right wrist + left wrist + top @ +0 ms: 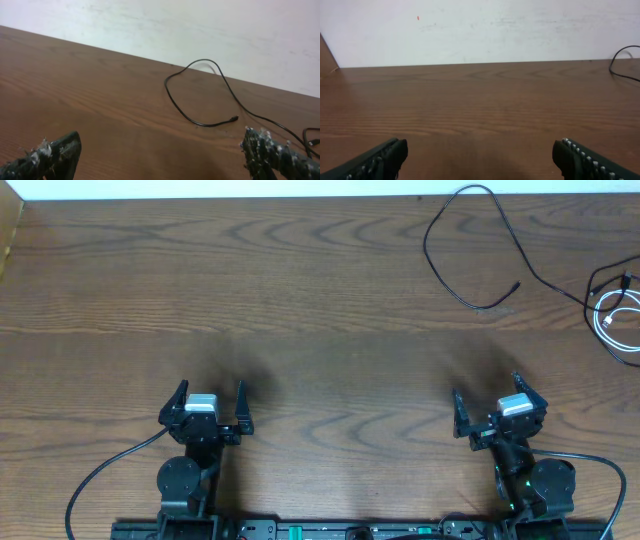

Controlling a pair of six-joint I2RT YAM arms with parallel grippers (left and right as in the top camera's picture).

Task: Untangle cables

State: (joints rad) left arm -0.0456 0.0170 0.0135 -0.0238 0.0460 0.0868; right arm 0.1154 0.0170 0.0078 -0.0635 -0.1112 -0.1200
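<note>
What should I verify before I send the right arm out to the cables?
1. Right gripper open and holding nothing: ok.
2. Left gripper open and holding nothing: ok.
3. Black cable located: ok, a loose loop at the far right, its plug end lying free on the table.
4. White cable fully in view: not ok, its coil runs off the right edge of the overhead view.
5. Where the two cables cross: cannot tell, too small at that edge.
6. Path from right gripper to black cable: ok, only bare wood between them.
</note>
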